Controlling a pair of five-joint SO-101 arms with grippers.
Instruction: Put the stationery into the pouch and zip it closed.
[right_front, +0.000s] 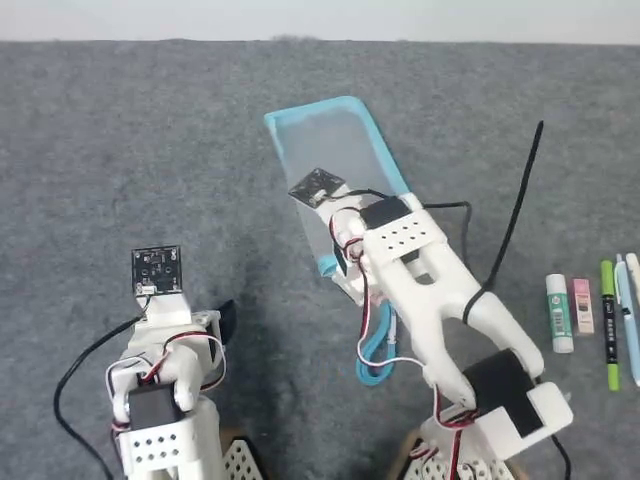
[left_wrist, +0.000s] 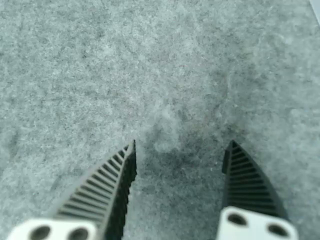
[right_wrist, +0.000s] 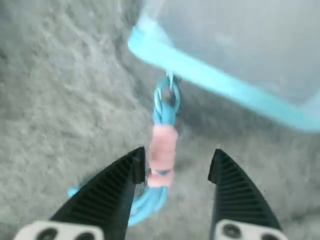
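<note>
A translucent pouch (right_front: 330, 150) with a cyan border lies flat on the grey mat, and its near end is hidden under the right arm. My right gripper (right_wrist: 177, 152) is open just above the mat. Its fingers stand on either side of a pink bead (right_wrist: 162, 156) on the pouch's blue zip cord (right_wrist: 165, 110), not closed on it. The cord's loop (right_front: 375, 362) trails toward the arm's base. A glue stick (right_front: 558, 312), pink eraser (right_front: 581, 305), green pen (right_front: 608, 325) and blue pen (right_front: 628, 320) lie in a row at the right. My left gripper (left_wrist: 180, 155) is open over bare mat.
The left arm (right_front: 165, 380) sits at the lower left, well apart from the pouch. A black cable (right_front: 515, 215) runs from the right arm toward the back right. Grey felt (right_front: 120, 150) covers the whole table.
</note>
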